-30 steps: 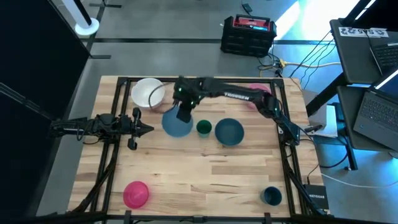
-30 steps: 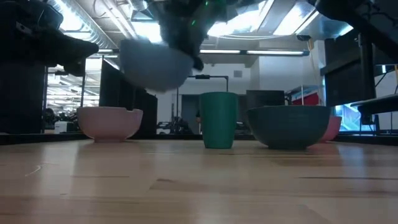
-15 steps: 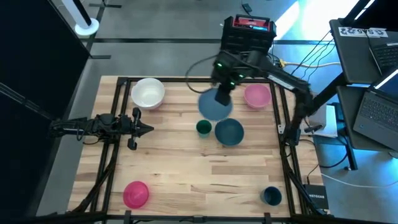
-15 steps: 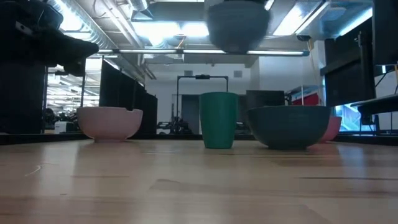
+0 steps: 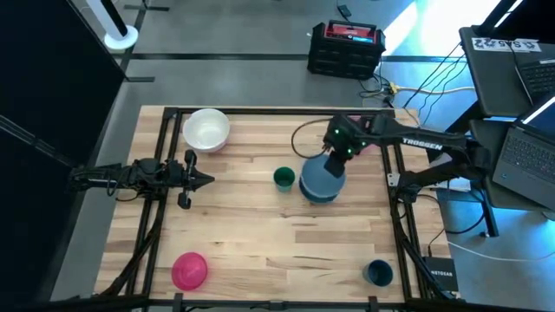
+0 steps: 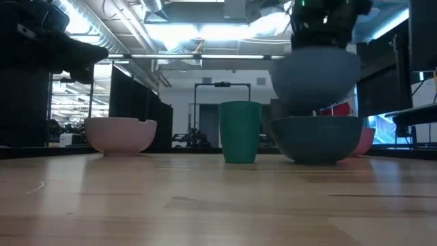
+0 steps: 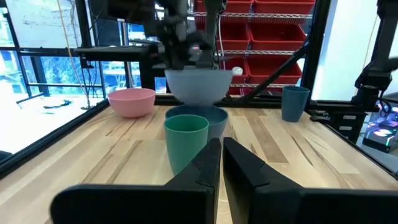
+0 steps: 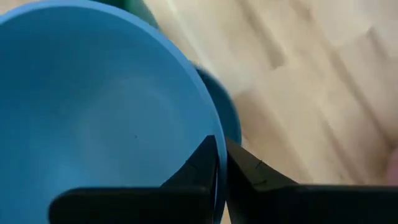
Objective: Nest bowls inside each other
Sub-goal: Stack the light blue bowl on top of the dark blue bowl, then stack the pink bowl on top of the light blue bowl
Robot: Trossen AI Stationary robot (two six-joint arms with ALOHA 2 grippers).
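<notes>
My right gripper (image 5: 335, 163) is shut on a light blue bowl (image 6: 315, 75), which hangs just above a darker blue bowl (image 6: 317, 140) standing on its base at the table's middle right. A small green cup (image 5: 284, 178) stands upright just left of that bowl. A white bowl (image 5: 206, 130) sits at the far left, a magenta bowl (image 5: 189, 269) at the near left, and a pale pink bowl (image 7: 132, 101) beyond the blue ones. At the left edge my left gripper (image 5: 205, 180) is shut, holds nothing and points level across the table. My right gripper pinches the light blue bowl's rim (image 8: 210, 134), one finger (image 8: 198, 167) inside the bowl and the other outside its wall. The fingers come steeply from above. The bowl hangs mouth up, about level, clear of the darker blue bowl below it.
A dark teal cup (image 5: 379, 273) stands at the near right corner. Black frame rails run along the table's left, far and right edges. Bare wood lies across the table's near middle.
My right gripper has carried the light blue bowl from the table's middle left toward the right edge, arcing high past the far side, then down. The bowl now hangs over the darker blue bowl, still mouth up.
</notes>
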